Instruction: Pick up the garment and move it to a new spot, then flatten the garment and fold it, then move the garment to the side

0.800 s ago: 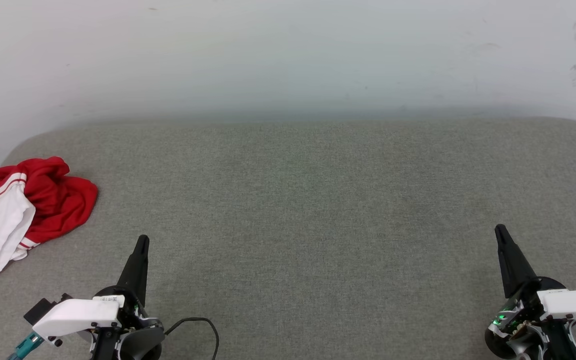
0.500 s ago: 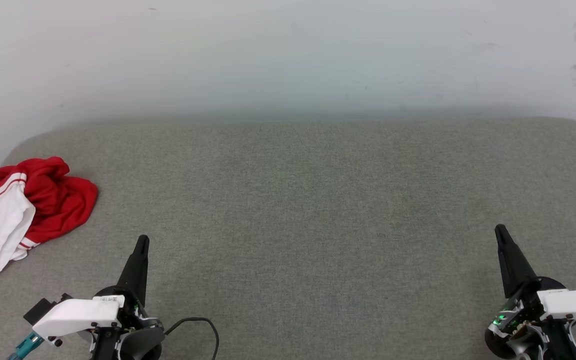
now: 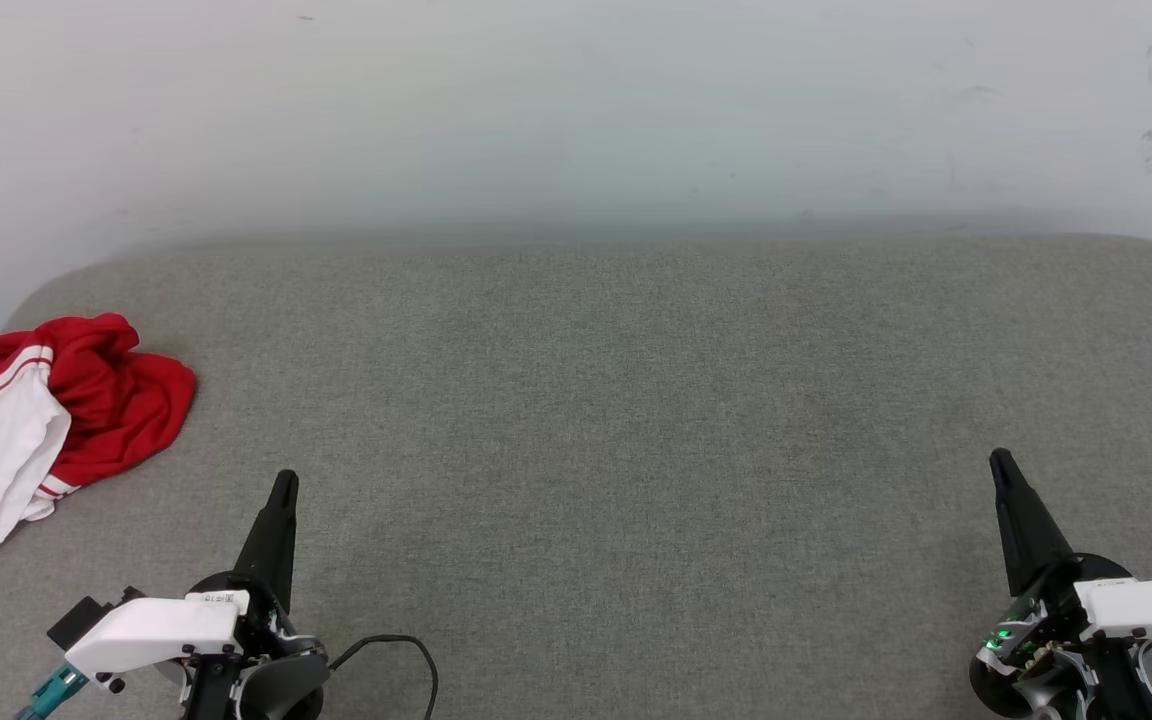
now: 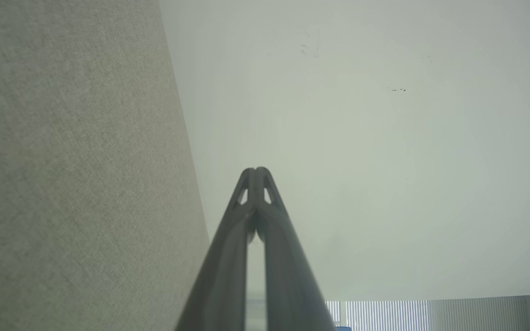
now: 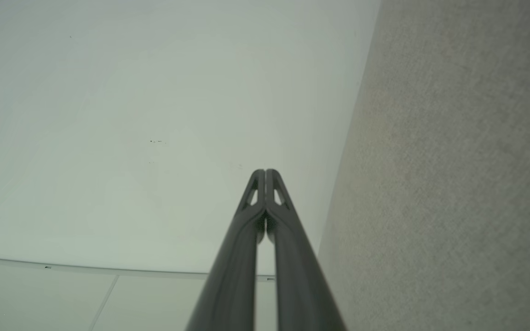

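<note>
On the head view we see the garment (image 3: 76,400) crumpled at the far left of the grey surface (image 3: 616,400). Our left gripper (image 3: 285,480) and right gripper (image 3: 999,460) sit near us, well apart from it.

Along our left wrist, the left gripper (image 4: 256,171) is closed and empty.

Along our right wrist, the right gripper (image 5: 265,171) is likewise closed on nothing.

We judge nothing done yet: pickup, flattening, folding and moving aside all remain.

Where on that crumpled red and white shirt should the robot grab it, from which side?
Probably the bunched red fabric on the right edge of the garment, coming from that side with the nearer left gripper. Folds there stand up for pinching; the white part lies flatter.
</note>
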You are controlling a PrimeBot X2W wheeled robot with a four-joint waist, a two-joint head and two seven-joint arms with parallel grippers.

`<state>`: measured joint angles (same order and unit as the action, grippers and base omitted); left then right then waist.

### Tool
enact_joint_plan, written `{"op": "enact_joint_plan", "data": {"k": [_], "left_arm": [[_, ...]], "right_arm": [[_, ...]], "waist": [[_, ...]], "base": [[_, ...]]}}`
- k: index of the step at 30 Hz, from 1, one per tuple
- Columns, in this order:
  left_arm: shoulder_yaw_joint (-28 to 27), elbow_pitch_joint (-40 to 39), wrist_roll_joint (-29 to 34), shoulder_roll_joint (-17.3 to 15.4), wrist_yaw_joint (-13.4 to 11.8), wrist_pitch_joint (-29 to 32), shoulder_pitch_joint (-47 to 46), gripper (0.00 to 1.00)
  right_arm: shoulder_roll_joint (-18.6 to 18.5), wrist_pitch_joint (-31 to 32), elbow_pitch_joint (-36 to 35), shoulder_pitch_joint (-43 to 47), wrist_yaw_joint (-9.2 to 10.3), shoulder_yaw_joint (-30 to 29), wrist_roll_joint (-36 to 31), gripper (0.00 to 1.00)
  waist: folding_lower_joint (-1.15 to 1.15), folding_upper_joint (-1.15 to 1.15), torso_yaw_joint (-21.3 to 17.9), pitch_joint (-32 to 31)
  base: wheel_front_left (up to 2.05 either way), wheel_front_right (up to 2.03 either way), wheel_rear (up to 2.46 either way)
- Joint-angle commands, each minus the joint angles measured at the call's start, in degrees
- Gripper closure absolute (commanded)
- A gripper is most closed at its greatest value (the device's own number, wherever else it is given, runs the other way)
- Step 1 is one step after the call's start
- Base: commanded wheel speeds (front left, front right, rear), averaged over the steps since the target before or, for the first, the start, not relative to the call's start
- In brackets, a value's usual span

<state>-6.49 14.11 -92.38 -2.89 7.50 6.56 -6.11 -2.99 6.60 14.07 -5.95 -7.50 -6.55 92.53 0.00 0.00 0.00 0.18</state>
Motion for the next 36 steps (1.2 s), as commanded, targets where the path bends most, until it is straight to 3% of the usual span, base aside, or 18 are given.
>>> {"op": "enact_joint_plan", "data": {"k": [1, 4, 5, 16, 23, 36], "left_arm": [[-0.1, 0.0, -0.1, 0.1, 0.1, 0.1, -0.4, 1.00], [-0.1, 0.0, -0.1, 0.1, 0.1, 0.1, -0.4, 1.00], [0.0, 0.1, 0.0, 0.0, 0.0, 0.0, 0.1, 0.00], [0.4, -0.1, 2.4, 0.2, 0.0, -2.4, 1.8, 0.00], [-0.8, -1.6, 8.7, 0.1, -0.4, -4.0, 1.7, 0.00], [0.5, -7.1, 24.2, 0.1, -4.8, -7.2, 2.3, 0.00]], "right_arm": [[0.2, 0.0, 0.0, -0.6, 0.02, 0.0, -0.3, 1.00], [0.2, 0.0, 0.0, -0.6, 0.02, 0.0, -0.3, 1.00], [0.0, 0.0, 0.1, 0.1, 0.00, 0.0, 0.0, 0.00], [0.1, -2.3, 0.5, 2.1, 0.00, 0.1, -3.3, 0.00], [0.1, -4.0, -1.6, 2.4, 0.00, 0.0, -9.8, 0.00], [0.1, -7.2, -6.9, 3.0, 0.00, 0.2, -26.8, 0.00]], "waist": [[0.00, 0.00, 0.0, 0.0], [0.00, 0.00, 0.0, 0.0], [0.00, 0.00, 0.0, 0.0], [0.00, 0.00, 0.0, 0.1], [0.00, 0.00, 0.0, 0.2], [0.00, 0.00, 0.1, 0.3]], "base": [[0.00, 0.00, 0.00], [0.00, 0.00, 0.00], [0.00, 0.00, 0.00], [0.00, 0.00, 0.00], [0.00, 0.00, 0.00], [0.00, 0.00, 0.00]]}}
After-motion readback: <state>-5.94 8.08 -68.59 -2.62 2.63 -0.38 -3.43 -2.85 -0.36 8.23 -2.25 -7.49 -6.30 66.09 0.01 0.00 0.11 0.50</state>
